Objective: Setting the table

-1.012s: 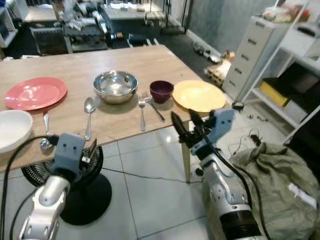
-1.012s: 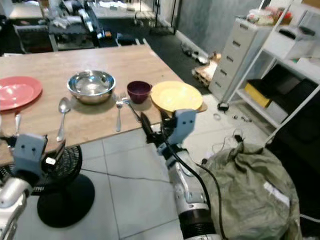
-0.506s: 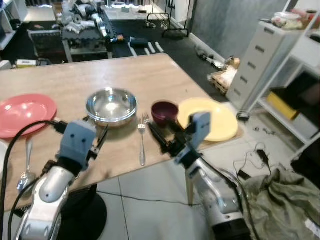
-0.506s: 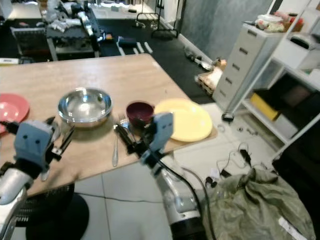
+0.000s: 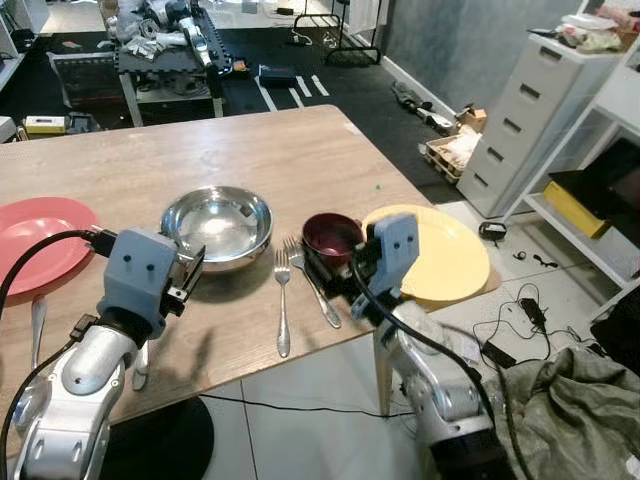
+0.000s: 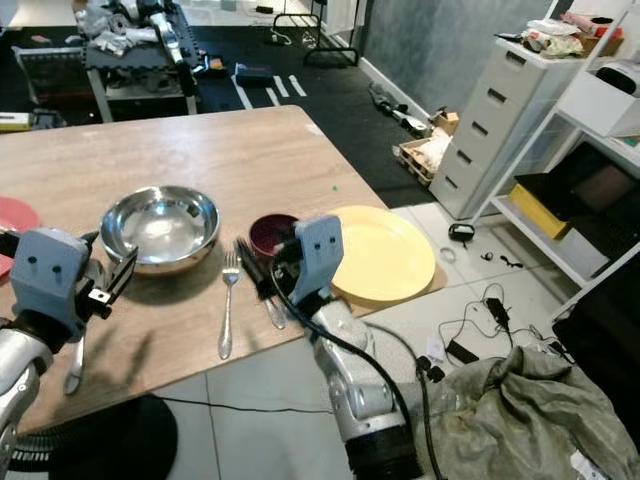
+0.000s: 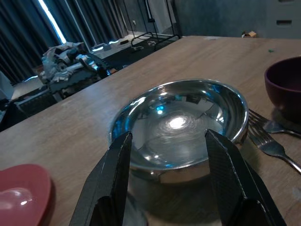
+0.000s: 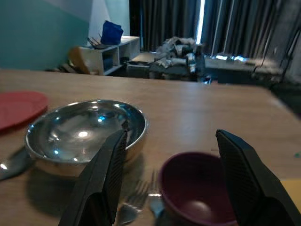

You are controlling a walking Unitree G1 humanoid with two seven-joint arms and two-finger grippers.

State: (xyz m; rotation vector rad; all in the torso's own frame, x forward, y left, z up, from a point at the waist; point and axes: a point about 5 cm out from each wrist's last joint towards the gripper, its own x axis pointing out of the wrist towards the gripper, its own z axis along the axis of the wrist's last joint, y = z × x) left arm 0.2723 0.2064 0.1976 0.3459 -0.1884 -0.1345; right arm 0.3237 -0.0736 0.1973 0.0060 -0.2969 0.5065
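Note:
On the wooden table (image 5: 260, 140) stand a red plate (image 5: 35, 245), a steel bowl (image 5: 216, 225), a small purple bowl (image 5: 330, 235) and a yellow plate (image 5: 445, 255). Two forks (image 5: 283, 305) lie between the steel bowl and the purple bowl. A spoon (image 5: 37, 320) rests near the red plate. My left gripper (image 5: 188, 272) hovers open just in front of the steel bowl (image 7: 178, 122). My right gripper (image 6: 265, 270) is open low over the forks, right before the purple bowl (image 8: 197, 188).
The table's front edge runs just under both arms. A grey drawer cabinet (image 5: 530, 100) and white shelving (image 5: 610, 130) stand to the right. A green bag (image 5: 575, 400) and cables (image 5: 520, 310) lie on the tiled floor. A black fan base (image 5: 165, 440) sits under the table.
The camera has come closer to the table. Both arms have risen from below the table edge to over the tabletop, left toward the steel bowl, right toward the purple bowl.

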